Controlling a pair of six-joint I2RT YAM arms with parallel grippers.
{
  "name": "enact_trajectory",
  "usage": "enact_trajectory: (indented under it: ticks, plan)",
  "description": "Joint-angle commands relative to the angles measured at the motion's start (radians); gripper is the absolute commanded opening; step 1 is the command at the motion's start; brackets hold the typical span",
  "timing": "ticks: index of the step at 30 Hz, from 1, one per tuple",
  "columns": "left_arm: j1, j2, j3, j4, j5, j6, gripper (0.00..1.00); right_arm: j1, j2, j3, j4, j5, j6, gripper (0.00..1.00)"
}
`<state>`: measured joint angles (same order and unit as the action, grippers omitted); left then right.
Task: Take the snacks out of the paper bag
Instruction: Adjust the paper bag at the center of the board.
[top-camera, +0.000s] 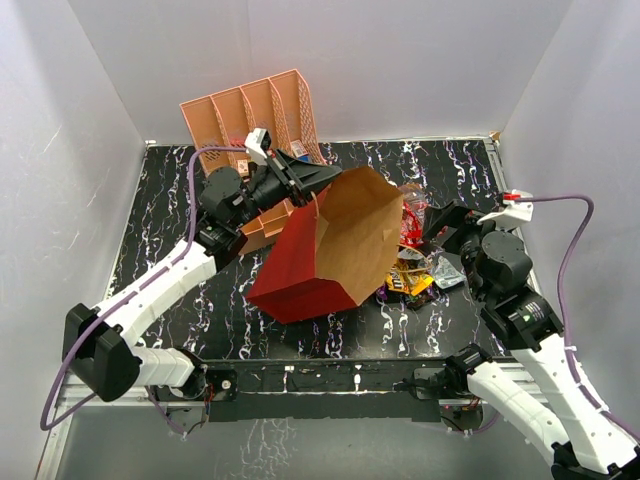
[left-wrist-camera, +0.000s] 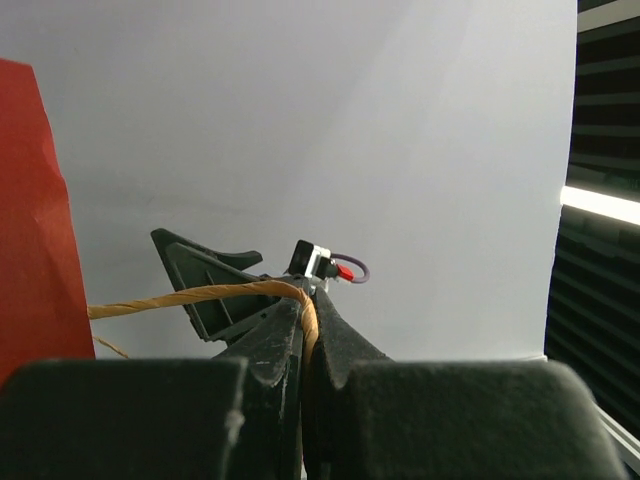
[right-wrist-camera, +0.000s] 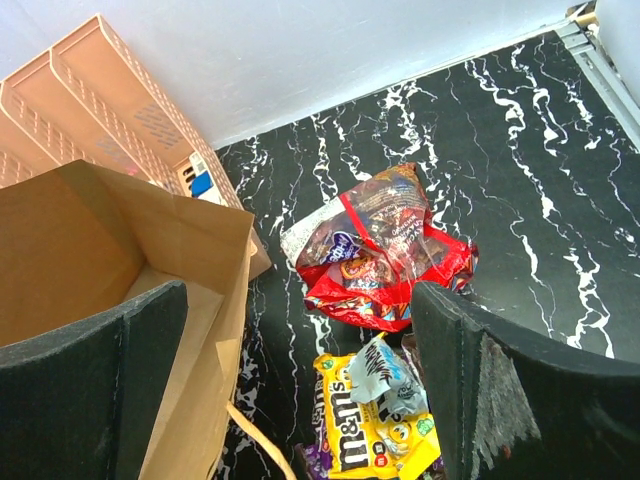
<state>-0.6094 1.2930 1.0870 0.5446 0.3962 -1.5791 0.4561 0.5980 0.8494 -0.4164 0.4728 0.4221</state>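
The paper bag (top-camera: 320, 250), red outside and brown inside, is tipped with its mouth facing right. My left gripper (top-camera: 325, 178) is shut on its tan cord handle (left-wrist-camera: 190, 297) at the upper rim, the cord pinched between the fingertips (left-wrist-camera: 308, 300). Snacks lie on the table by the bag's mouth: a shiny red bag (right-wrist-camera: 385, 250), a yellow candy pack (right-wrist-camera: 375, 430) with a silvery wrapper (right-wrist-camera: 385, 370) on it, and a purple pack (right-wrist-camera: 315, 465) beneath. My right gripper (right-wrist-camera: 300, 320) hovers open above them, holding nothing. The bag's visible inside (right-wrist-camera: 80, 250) shows no packets.
A salmon-pink slotted organizer (top-camera: 255, 115) stands at the back left behind the bag. White walls close the table on three sides. Black marbled tabletop (right-wrist-camera: 520, 150) shows to the right of the snacks.
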Motion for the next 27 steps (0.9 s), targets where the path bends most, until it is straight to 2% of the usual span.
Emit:
enact_trajectory:
  ticks: [1, 6, 9, 13, 20, 23, 27]
  plan:
    - [-0.073, 0.024, 0.024, 0.074, -0.054, -0.022, 0.00, -0.004, 0.016, 0.083, -0.003, -0.012, 0.052, 0.98]
    - [-0.135, 0.106, 0.070, 0.109, -0.021, -0.048, 0.00, -0.004, -0.001, 0.130, -0.034, -0.011, 0.010, 0.98]
    - [-0.139, 0.084, 0.034, 0.128, -0.020, -0.054, 0.00, -0.004, -0.016, 0.139, -0.042, -0.016, 0.000, 0.98]
    - [-0.116, 0.002, -0.085, 0.089, -0.058, -0.039, 0.00, -0.004, -0.023, 0.128, -0.022, -0.070, -0.033, 0.98]
    - [-0.028, -0.151, -0.394, 0.175, -0.069, -0.119, 0.00, -0.004, 0.002, 0.114, -0.023, -0.136, -0.048, 0.98]
    - [0.029, -0.246, -0.447, 0.077, -0.070, -0.081, 0.00, -0.004, 0.010, 0.105, -0.019, -0.157, -0.047, 0.98]
    - [0.088, -0.354, -0.444, -0.098, -0.083, -0.005, 0.00, -0.004, 0.026, 0.091, -0.004, -0.181, -0.049, 0.98]
